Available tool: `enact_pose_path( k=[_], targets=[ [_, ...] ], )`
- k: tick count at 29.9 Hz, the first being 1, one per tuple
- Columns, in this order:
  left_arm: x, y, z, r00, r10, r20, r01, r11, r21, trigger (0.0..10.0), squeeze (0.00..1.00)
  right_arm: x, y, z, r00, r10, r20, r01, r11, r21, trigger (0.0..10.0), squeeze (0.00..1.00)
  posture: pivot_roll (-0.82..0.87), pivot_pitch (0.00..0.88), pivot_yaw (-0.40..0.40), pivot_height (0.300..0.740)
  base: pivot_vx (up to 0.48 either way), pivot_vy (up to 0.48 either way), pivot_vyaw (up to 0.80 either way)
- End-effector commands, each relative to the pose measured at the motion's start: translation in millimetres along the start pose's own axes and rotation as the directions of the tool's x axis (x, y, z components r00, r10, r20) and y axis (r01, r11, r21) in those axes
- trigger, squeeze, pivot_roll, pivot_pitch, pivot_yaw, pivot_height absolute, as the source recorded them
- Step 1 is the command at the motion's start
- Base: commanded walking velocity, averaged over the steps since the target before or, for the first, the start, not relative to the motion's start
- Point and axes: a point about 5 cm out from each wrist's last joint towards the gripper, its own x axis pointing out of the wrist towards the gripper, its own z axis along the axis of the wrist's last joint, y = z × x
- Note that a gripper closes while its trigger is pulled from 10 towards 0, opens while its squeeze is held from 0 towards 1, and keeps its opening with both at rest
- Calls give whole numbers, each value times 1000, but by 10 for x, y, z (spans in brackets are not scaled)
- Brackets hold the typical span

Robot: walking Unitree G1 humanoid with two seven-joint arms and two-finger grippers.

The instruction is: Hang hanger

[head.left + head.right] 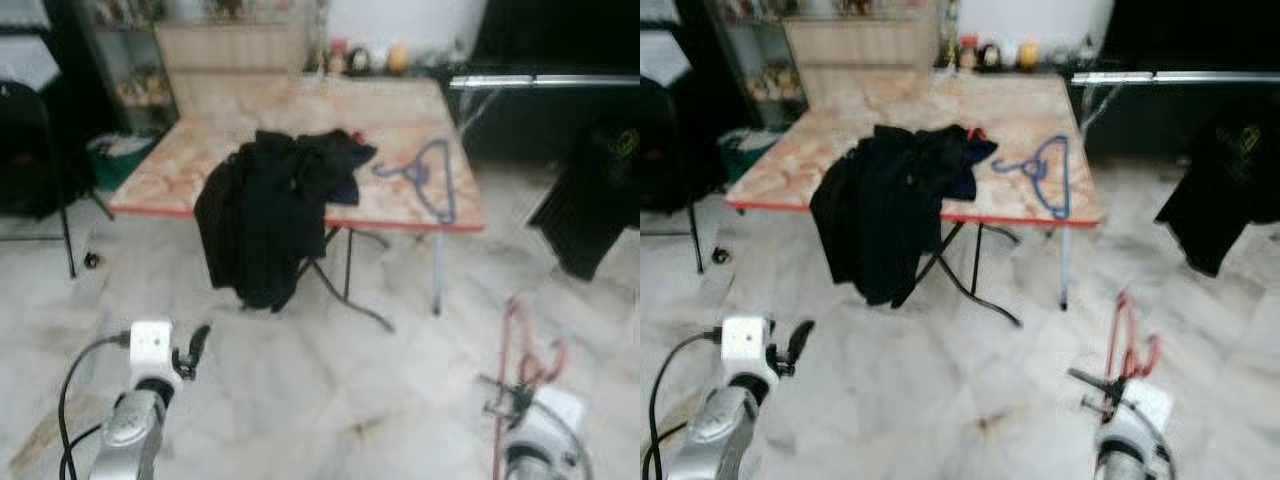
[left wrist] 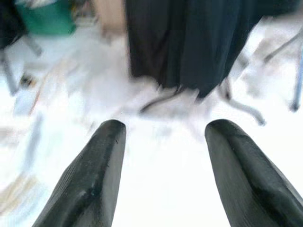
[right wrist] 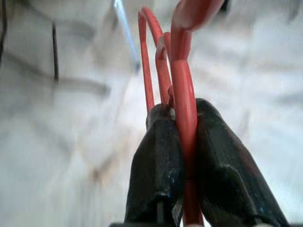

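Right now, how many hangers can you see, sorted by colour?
Red hanger, clamped in the right pincer: 1
Blue hanger, lying on the table beside the black garment: 1
Total: 2 hangers
The left pincer is open and holds none.

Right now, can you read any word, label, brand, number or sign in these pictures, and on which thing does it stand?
No text can be read.
Dark garment hanging under the metal rail: a yellowish mark, too blurred to read.
Small items at the far edge of the table: labels, if any, too small to read.
Red hanger in the right gripper: no print visible.
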Motion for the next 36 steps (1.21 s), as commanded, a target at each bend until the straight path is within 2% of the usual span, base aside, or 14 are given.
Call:
enact_pose_path(
  k=[1, 2, 5, 8, 12, 13, 14, 16, 19, 23, 24, 30, 34, 36],
  targets=[
    [-3, -3, -212, 993, -7, -119, 8, 1000, 8, 10000, 0, 72, 45, -44, 998, 35, -53, -36, 999, -4, 10000, 0, 31, 0, 44, 740, 0, 0, 0],
    [-29, -26, -396, 975, -18, -223, 24, 999, 22, 10000, 0, 72, 89, -179, 987, 83, -136, -88, 995, -36, 10000, 0, 30, 0, 35, 740, 0, 0, 0],
    [-94, -79, -611, 940, -32, -339, 42, 999, 22, 10000, 0, 38, 112, -364, 963, 119, -243, -141, 987, -72, 10000, 0, 28, 0, 28, 740, 0, 0, 0],
    [-167, -108, -770, 910, -26, -413, 34, 999, 12, 10000, 0, -17, 116, -507, 935, 149, -321, -201, 970, -135, 10000, 0, 39, 0, 20, 740, 0, 0, 0],
    [-271, -105, -932, 871, -13, -491, 10, 1000, -9, 10000, 0, -40, 122, -579, 909, 179, -377, -224, 971, -80, 10000, 0, 43, 0, 13, 740, 0, 0, 0],
    [-345, -84, -1028, 837, -2, -547, -1, 1000, -5, 10000, 0, -66, 156, -624, 885, 219, -411, -266, 962, -59, 10000, 0, 29, 0, 18, 740, 0, 0, 0],
    [-345, -84, -1028, 837, -2, -547, -1, 1000, -5, 10000, 0, -66, 156, -624, 885, 219, -411, -266, 962, -59, 10000, 0, 29, 0, 18, 740, 0, 0, 0],
    [-428, -87, -1124, 802, -6, -597, 15, 1000, 9, 10000, 0, -139, 177, -731, 848, 238, -473, -335, 933, -131, 10000, 0, 12, 0, 27, 740, 0, 0, 0],
    [-444, -98, -1147, 795, 1, -606, 17, 1000, 23, 10000, 0, -226, 135, -855, 816, 215, -536, -349, 923, -161, 10000, 0, 19, 0, 29, 740, 0, 0, 0],
    [-455, -118, -1167, 786, 4, -618, 22, 999, 35, 10000, 0, -383, 128, -1033, 747, 219, -628, -463, 849, -254, 10000, 0, 26, 0, 31, 740, 0, 0, 0],
    [-456, -125, -1170, 786, 6, -618, 19, 999, 34, 10000, 0, -431, 126, -1080, 730, 219, -648, -510, 806, -301, 10000, 0, 26, 0, 31, 740, 0, 0, 0],
    [-483, -138, -1202, 775, 8, -632, 25, 999, 43, 10000, 0, -401, 175, -1038, 754, 234, -614, -464, 852, -245, 10000, 0, 3, 0, 43, 740, 0, 0, 0],
    [-499, -165, -1221, 770, -7, -638, 60, 996, 61, 10000, 0, -286, 213, -912, 796, 228, -560, -417, 878, -235, 10000, 0, -5, 0, 44, 740, 0, 0, 0],
    [-506, -180, -1230, 771, -7, -637, 56, 997, 57, 10000, 0, -218, 188, -842, 831, 182, -526, -335, 918, -213, 10000, 0, -5, 0, 43, 740, 0, -152, 0]
  ],
)
